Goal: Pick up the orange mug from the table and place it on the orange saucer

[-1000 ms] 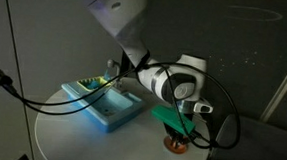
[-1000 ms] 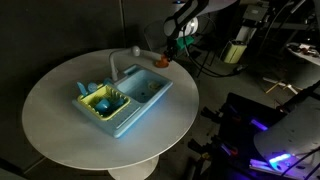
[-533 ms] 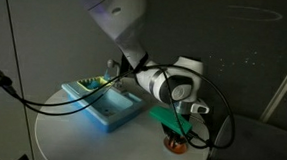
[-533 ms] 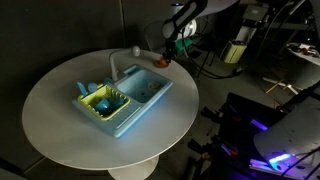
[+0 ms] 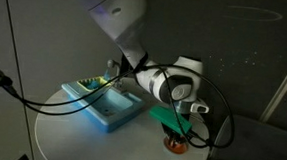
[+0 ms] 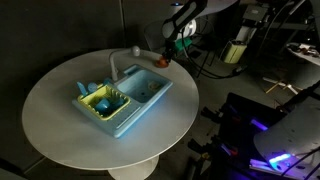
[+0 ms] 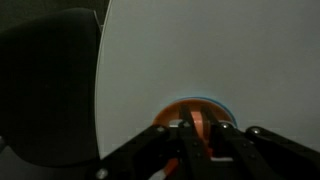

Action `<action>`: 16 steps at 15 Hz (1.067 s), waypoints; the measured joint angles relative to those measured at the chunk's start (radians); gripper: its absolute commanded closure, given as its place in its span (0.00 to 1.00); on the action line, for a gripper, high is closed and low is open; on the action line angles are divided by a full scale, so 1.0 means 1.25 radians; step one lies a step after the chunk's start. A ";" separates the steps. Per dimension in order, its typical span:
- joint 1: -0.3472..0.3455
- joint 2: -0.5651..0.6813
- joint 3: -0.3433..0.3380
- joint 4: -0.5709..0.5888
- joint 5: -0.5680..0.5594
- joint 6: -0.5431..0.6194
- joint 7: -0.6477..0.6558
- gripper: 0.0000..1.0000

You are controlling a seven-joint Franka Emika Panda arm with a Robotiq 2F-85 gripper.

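The placing step looks nearly done — the gripper (image 5: 178, 132), jaws seemingly pinched on the orange mug (image 5: 177, 141), holds it on or just over the orange saucer (image 5: 176, 148) near the table (image 6: 60, 120) edge — so the next move calls for opening and lifting straight up.

Sink toy (image 6: 125, 100) mid-table (image 6: 60, 130), mug (image 5: 177, 145) apart near the rim, end effector (image 5: 179, 137) directly over mug

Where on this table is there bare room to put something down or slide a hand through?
Free: the wide bare arc of the table on the near side of the blue sink toy in an exterior view. Crowded: the far rim behind the toy, where the arm hangs over the orange saucer.
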 measured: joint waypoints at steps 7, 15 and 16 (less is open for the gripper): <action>0.000 0.000 0.002 0.005 0.000 0.000 0.000 0.60; 0.000 0.002 0.002 0.008 -0.001 0.000 0.000 0.01; 0.000 0.002 0.002 0.008 -0.001 0.000 0.000 0.00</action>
